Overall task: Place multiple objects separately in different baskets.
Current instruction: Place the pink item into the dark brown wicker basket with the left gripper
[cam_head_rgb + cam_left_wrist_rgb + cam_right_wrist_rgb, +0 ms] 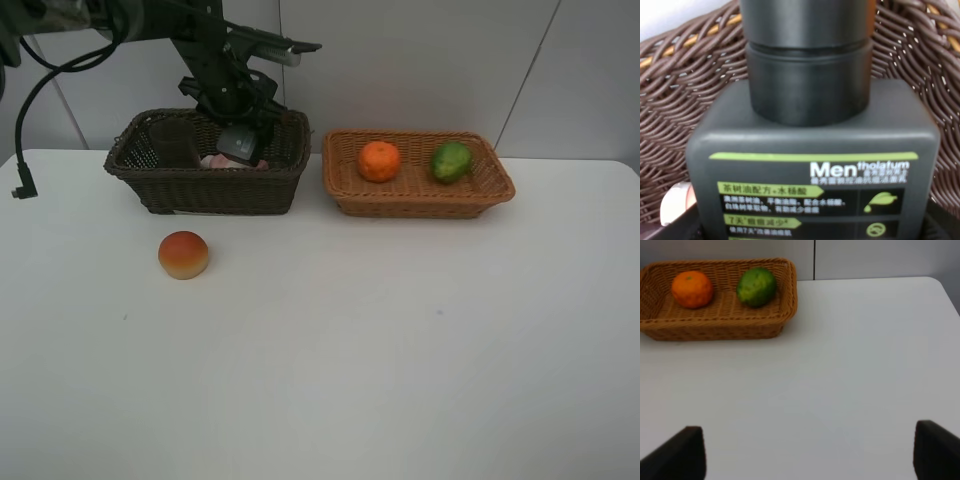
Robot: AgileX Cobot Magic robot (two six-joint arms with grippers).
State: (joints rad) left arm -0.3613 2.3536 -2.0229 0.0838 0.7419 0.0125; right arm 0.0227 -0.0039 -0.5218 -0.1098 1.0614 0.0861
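Holding at left: left gripper (238, 143) over the dark brown basket (160, 185), jaws wide about the dark grey bottle (815, 165); grip itself unclear.
Pink item: (676, 200) just beside the bottle, inside that basket.
Peach (183, 254): on the table (400, 350), near side of dark basket.
Tan basket (420, 200): orange (379, 161) left, lime (451, 161) right, apart.
Right gripper (810, 452): jaws spread wide, empty, over bare table.

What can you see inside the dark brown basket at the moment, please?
Inside the dark brown basket the dark grey bottle sits under the left end effector, with something pink beside it. A dark brown cup stands at the basket's left end. The arm and the basket's front wall cover the rest.
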